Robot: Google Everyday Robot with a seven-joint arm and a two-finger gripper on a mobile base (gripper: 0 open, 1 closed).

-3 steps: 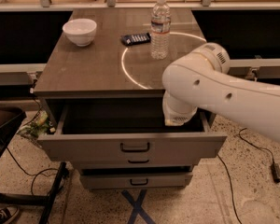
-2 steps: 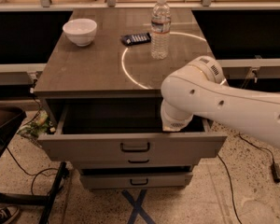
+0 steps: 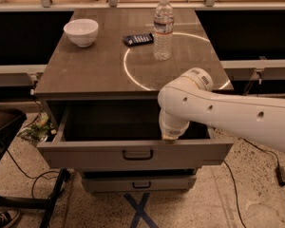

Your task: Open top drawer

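Note:
The top drawer (image 3: 85,155) is pulled well out from under the tabletop, and its dark, deep inside shows. Its wide grey front panel has a small dark loop handle (image 3: 137,154) at centre. My white arm (image 3: 228,110) comes in from the right and bends down into the drawer. My gripper (image 3: 171,137) is at the arm's lower end, just behind the top edge of the drawer front, right of the handle. The wrist hides its fingers.
A brown tabletop (image 3: 99,70) carries a white bowl (image 3: 81,32), a water bottle (image 3: 163,28) and a dark flat device (image 3: 138,39). A lower grey drawer (image 3: 140,183) sits shut beneath. A chair base (image 3: 4,137), cables and a shoe (image 3: 2,218) lie at left.
My arm has shifted a little left and lower, toward the drawer front. The drawer is pulled out a little further than before.

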